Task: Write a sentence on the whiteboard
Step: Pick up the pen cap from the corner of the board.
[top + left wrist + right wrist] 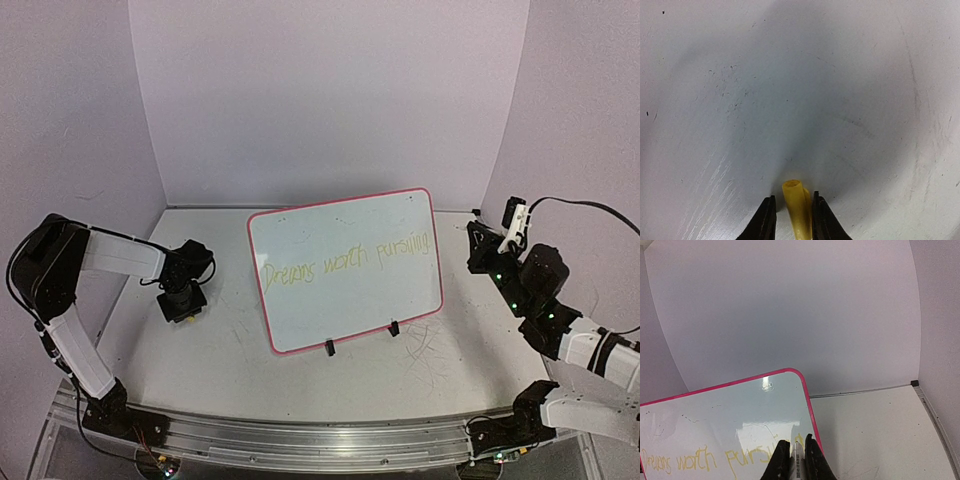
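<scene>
While the sentence on the whiteboard reads "Dreams worth pursuing" in yellow, the right tool clamps a white marker, and the left tool pinches a yellow cap.

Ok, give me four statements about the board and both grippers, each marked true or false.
1. The sentence is written in yellow. True.
2. The whiteboard lies flat. False: it stands tilted on its black legs.
3. The left gripper has a yellow piece between its fingers. True.
4. The right gripper is empty. False: it is shut on a white marker.
</scene>
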